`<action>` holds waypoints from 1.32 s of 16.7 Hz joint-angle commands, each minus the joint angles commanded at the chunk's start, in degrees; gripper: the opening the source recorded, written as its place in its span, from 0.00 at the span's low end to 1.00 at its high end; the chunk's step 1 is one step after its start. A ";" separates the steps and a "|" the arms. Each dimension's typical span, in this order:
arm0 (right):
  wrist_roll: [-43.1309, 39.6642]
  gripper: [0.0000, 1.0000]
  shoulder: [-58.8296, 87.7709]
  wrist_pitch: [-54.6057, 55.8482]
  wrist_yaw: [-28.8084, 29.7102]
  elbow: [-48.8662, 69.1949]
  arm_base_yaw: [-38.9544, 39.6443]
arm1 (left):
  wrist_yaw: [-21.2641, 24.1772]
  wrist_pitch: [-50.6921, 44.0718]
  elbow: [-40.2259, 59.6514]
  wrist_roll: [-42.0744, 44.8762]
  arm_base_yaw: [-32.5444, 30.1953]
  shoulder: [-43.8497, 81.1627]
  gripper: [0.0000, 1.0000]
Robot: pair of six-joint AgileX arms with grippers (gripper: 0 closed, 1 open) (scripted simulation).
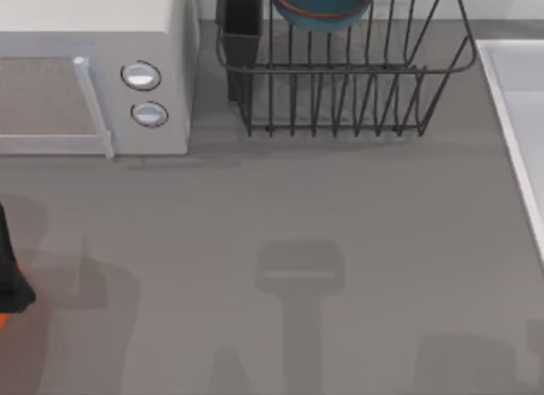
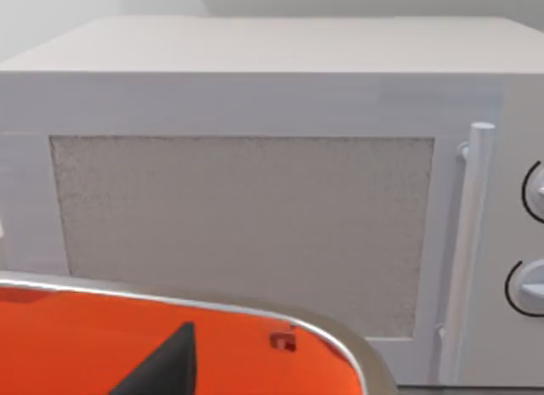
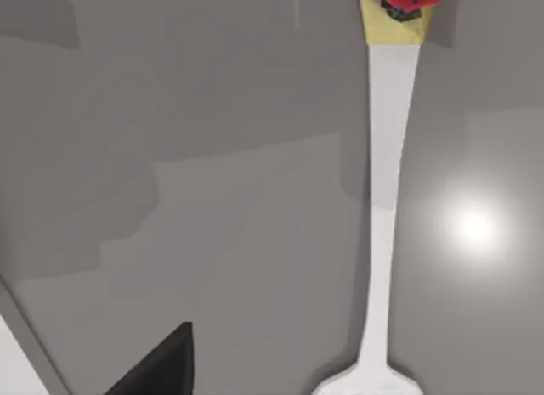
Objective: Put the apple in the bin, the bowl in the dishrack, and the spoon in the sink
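Because the long, shiny white spoon (image 3: 387,200) lies flat on the grey table (image 3: 212,200), it looks light, stiff and slippery, so pinch its thin handle. I cannot tell how wide the right gripper (image 3: 161,369) near it is, nor the left gripper (image 2: 166,369) over the bright orange bin (image 2: 85,344).

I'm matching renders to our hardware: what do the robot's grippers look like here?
Little of them shows. The left gripper is a matte black wedge tapering to a point, plain, with no markings or cables. The right gripper looks the same. A black piece of the left arm sits at the table's left edge.
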 joint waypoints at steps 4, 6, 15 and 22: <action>0.14 1.00 0.29 1.06 0.02 -0.77 0.23 | 0.00 0.00 0.00 0.00 0.00 0.00 1.00; 0.28 1.00 1.90 4.37 -0.01 -2.69 0.23 | 0.00 0.00 0.00 0.00 0.00 0.00 1.00; 0.62 1.00 12.99 28.31 -0.03 -15.26 0.42 | 0.00 0.00 0.00 0.00 0.00 0.00 1.00; 0.63 0.77 13.15 28.61 -0.03 -15.45 0.42 | 0.00 0.00 0.00 0.00 0.00 0.00 1.00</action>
